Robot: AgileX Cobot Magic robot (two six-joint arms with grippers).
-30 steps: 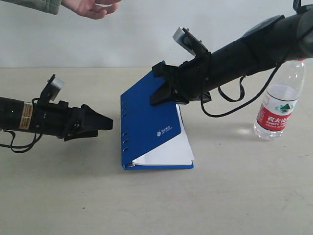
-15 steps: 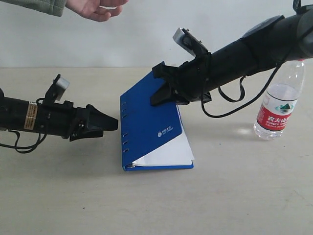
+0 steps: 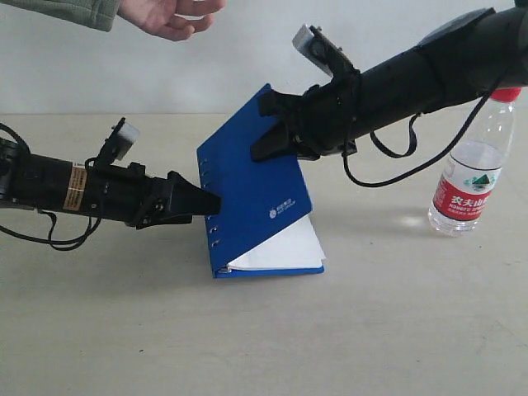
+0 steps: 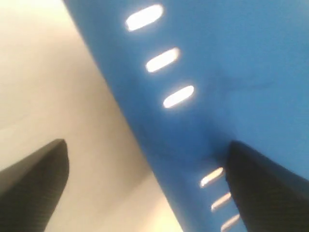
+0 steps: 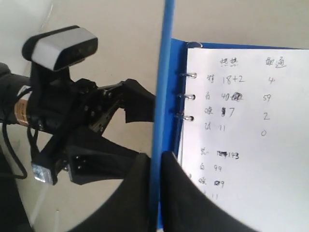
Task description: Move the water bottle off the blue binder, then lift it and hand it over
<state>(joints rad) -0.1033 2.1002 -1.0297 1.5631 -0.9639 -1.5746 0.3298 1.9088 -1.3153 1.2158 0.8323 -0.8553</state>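
Observation:
The blue binder (image 3: 252, 194) stands tilted, its spine edge on the table and its front cover raised off the white pages (image 3: 280, 247). My right gripper (image 3: 266, 132) is shut on the top edge of that cover; in the right wrist view its fingers (image 5: 174, 193) pinch the thin blue cover (image 5: 164, 72). My left gripper (image 3: 210, 202) is open at the binder's spine edge, and the holed blue spine (image 4: 203, 96) lies between its fingers (image 4: 34, 183). The water bottle (image 3: 470, 177) stands upright on the table at the right, off the binder, with no gripper touching it.
A person's hand (image 3: 173, 15) hovers palm up at the top left, above the left arm. Handwritten pages (image 5: 236, 121) show inside the binder. The right arm and its cable (image 3: 396, 165) span the space between binder and bottle.
My left gripper has moved right until it reaches the binder's spine. The right gripper has lifted the cover a little higher and steeper. The bottle has not moved.

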